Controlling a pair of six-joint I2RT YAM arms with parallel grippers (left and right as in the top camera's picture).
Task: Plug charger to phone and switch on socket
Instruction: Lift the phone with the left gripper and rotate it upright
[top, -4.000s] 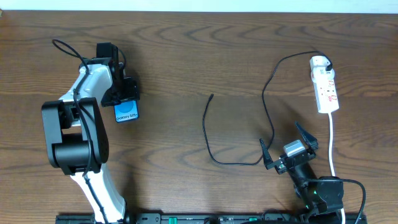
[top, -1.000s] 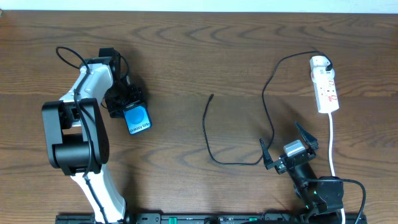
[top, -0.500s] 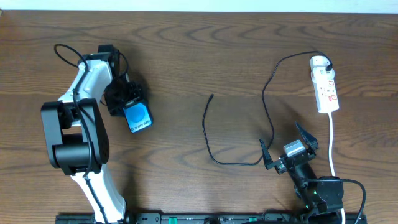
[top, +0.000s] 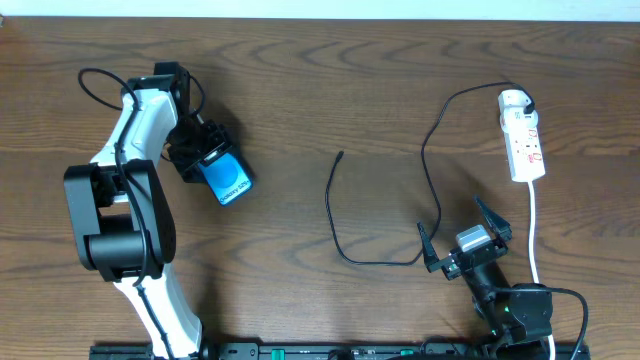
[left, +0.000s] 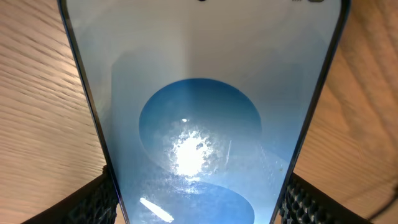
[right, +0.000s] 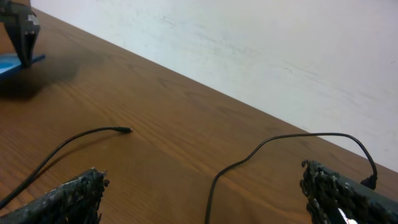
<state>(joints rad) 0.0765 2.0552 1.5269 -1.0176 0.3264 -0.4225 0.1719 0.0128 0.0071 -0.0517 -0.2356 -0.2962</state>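
The only readable writing is on the phone (top: 226, 178). In the overhead view, a short line of small dark lettering runs near one short end of its light blue screen, next to a darker blue round shape. It reads roughly "Galaxy S25". The phone is tilted, so the line slants with it, and the last characters are too small to be sure of. In the left wrist view the same screen fills the frame up close, showing only the blue round shape and a patch of glare, with no lettering in the visible part. The white socket (top: 524, 140) carries small red markings along its face, too small to read as words or numbers. The right wrist view shows nothing readable.
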